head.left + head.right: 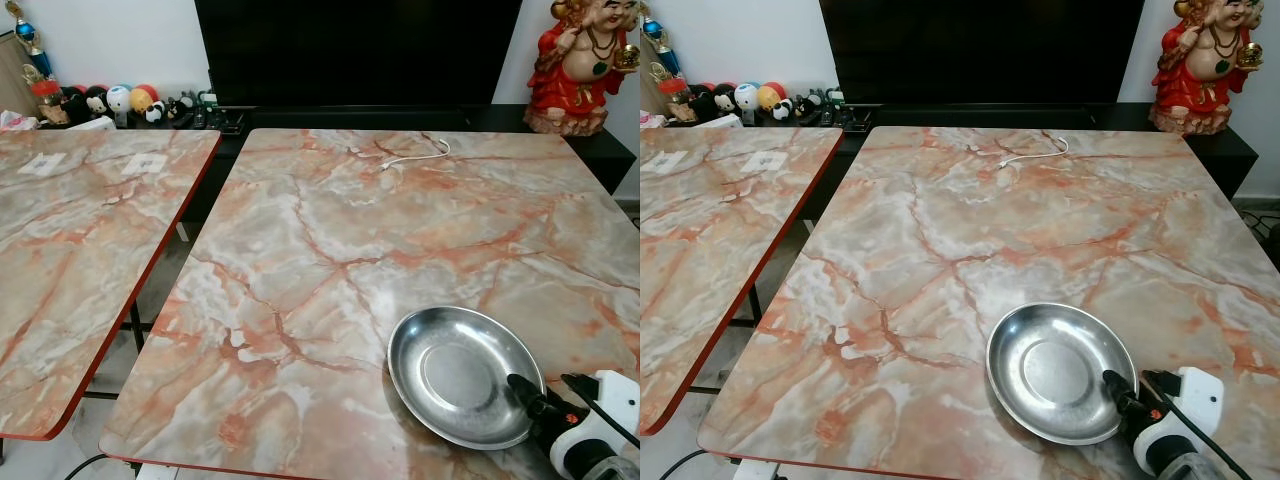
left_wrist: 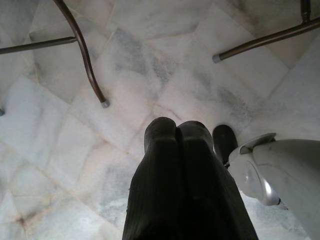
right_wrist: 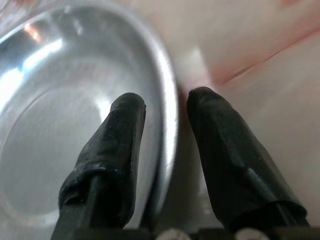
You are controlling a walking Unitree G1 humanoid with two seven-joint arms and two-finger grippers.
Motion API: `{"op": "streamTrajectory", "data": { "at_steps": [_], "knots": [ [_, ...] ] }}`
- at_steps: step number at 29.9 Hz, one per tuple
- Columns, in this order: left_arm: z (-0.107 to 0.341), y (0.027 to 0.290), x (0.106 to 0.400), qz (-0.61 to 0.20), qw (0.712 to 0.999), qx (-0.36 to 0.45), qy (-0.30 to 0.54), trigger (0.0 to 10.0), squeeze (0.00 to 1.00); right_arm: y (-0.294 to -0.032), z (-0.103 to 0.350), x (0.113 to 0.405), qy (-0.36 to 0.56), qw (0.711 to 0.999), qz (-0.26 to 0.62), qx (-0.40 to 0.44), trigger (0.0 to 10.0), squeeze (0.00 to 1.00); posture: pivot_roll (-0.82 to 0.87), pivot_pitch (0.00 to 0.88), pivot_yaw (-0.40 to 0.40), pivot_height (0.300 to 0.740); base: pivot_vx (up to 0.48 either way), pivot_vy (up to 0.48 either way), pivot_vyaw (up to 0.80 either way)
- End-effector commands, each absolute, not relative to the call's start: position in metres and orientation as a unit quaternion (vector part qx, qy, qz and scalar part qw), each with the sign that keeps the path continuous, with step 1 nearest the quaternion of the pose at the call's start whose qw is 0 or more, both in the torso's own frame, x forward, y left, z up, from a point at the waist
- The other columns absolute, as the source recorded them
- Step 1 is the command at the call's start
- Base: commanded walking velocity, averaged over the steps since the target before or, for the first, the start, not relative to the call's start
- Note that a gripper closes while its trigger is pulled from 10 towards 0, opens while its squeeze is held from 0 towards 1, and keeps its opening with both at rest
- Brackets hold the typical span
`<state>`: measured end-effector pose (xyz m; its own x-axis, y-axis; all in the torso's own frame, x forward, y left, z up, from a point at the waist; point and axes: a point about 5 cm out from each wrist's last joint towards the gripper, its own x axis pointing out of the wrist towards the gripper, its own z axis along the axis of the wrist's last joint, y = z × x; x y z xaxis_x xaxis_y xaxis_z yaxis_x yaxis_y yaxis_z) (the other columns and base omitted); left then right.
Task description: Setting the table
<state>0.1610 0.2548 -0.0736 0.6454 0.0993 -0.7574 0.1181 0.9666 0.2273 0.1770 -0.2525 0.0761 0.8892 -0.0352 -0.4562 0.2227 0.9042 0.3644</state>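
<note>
Head views: a shallow steel plate (image 1: 462, 374) sits on the marble-patterned table (image 1: 330, 250) near its near right corner, empty inside. The right gripper (image 1: 545, 397) is at the plate's near right rim, one black finger reaching over the rim into the dish, the other outside it toward the table edge. Far beyond the fingertips, a thin white cable (image 1: 415, 155) lies near the table's back edge, with a dark TV screen (image 1: 355, 50) behind it and a red figurine (image 1: 578, 65) off to the right. A second marble table (image 1: 70, 250) stands well to the left of the fingers, separated by a gap. Left wrist view: the left gripper (image 2: 177, 131) hangs over pale marble floor (image 2: 100, 165), its two fingers pressed together with nothing between them; metal table legs (image 2: 82, 52) stand on the floor past the fingertips. Right wrist view: the right gripper's fingers (image 3: 120, 150) are parted and straddle the plate's rim, one pad over the dish's inner slope, the other over the tabletop just outside. The rim runs up the gap between them; cannot tell if either pad touches the metal, so it reads as released rather than grasping.
</note>
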Motion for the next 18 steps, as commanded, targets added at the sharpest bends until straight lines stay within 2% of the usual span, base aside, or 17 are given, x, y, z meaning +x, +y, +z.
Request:
{"op": "streamTrajectory", "data": {
  "at_steps": [1,6,8,10,11,14,18],
  "knots": [
    [-0.074,0.259,0.158,-0.009,0.893,0.138,0.429,10.0,0.0,-0.255,0.088,0.177,0.202,0.958,-0.071,0.193,10.0,0.0,-0.04,0.012,0.022,0.74,0.0,0.0,0.0],
    [-0.074,0.258,0.158,-0.011,0.892,0.138,0.429,10.0,0.0,-0.254,0.096,0.178,0.175,0.96,-0.065,0.211,10.0,0.0,-0.04,0.012,0.022,0.74,0.0,0.0,0.0],
    [-0.074,0.256,0.159,-0.014,0.893,0.139,0.429,10.0,0.0,-0.249,0.103,0.181,0.145,0.966,-0.036,0.21,10.0,0.0,-0.05,0.01,0.024,0.74,0.0,0.0,0.0],
    [-0.075,0.255,0.16,-0.016,0.893,0.139,0.428,10.0,0.0,-0.251,0.11,0.184,0.108,0.972,-0.043,0.203,10.0,0.0,-0.04,0.011,0.023,0.74,0.0,0.0,0.0],
    [-0.075,0.254,0.16,-0.017,0.893,0.14,0.428,10.0,0.0,-0.256,0.116,0.189,0.073,0.978,-0.071,0.182,10.0,0.0,-0.05,0.013,0.026,0.74,0.0,0.0,0.0],
    [-0.075,0.252,0.16,-0.017,0.892,0.139,0.429,10.0,0.0,-0.262,0.119,0.195,0.044,0.982,-0.106,0.151,10.0,0.0,-0.05,0.013,0.028,0.74,0.0,0.0,0.0],
    [-0.076,0.25,0.159,-0.017,0.892,0.136,0.43,10.0,0.0,-0.257,0.121,0.206,0.015,0.989,-0.113,0.094,10.0,0.0,-0.04,0.006,0.028,0.74,0.0,0.0,0.0]
  ]
}}
